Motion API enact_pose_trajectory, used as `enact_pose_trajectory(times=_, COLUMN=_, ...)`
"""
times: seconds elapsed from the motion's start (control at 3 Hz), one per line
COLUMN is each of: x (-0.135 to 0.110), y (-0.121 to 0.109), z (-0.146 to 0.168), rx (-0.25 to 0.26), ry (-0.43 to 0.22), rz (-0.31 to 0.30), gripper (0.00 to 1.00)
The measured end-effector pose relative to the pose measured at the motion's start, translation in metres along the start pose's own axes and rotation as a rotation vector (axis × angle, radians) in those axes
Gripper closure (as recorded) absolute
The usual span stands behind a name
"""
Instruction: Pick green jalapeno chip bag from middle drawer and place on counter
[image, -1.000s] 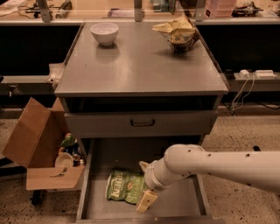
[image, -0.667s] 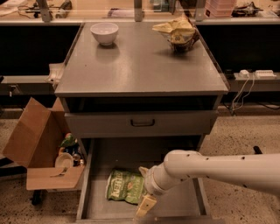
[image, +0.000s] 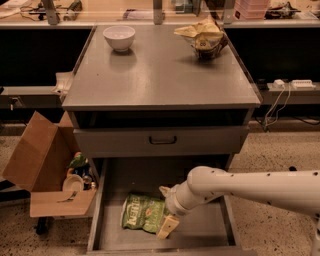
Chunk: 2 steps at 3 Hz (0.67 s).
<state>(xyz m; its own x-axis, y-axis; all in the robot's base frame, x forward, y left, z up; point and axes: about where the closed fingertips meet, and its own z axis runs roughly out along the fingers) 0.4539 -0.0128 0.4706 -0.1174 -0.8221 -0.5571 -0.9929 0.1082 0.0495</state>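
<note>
The green jalapeno chip bag (image: 142, 212) is lying flat on the floor of the open middle drawer (image: 200, 231), left of centre. The gripper (image: 165, 210) is hanging low at the bag's right edge, its jaws spread wide. Above, the desk (image: 160, 75) is carrying a white bowl (image: 119, 37) and a yellow-tan bag (image: 202, 36).

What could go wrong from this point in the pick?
The gripper sits low in the middle drawer, fingers spread at the right edge of the green jalapeno chip bag. The bag lies flat, so an edge pinch may slip. Lifting, the arm could catch the closed drawer front above.
</note>
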Motion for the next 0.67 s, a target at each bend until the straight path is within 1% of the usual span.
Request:
enact_pose_trajectory(times=0.33, x=0.017, y=-0.032, z=0.019, rx=0.006, ry=-0.015, rz=0.001, gripper=0.0)
enact_pose_trajectory(times=0.67, x=0.031, y=-0.058, z=0.047, rx=-0.001, ry=-0.007, rz=0.003, gripper=0.0)
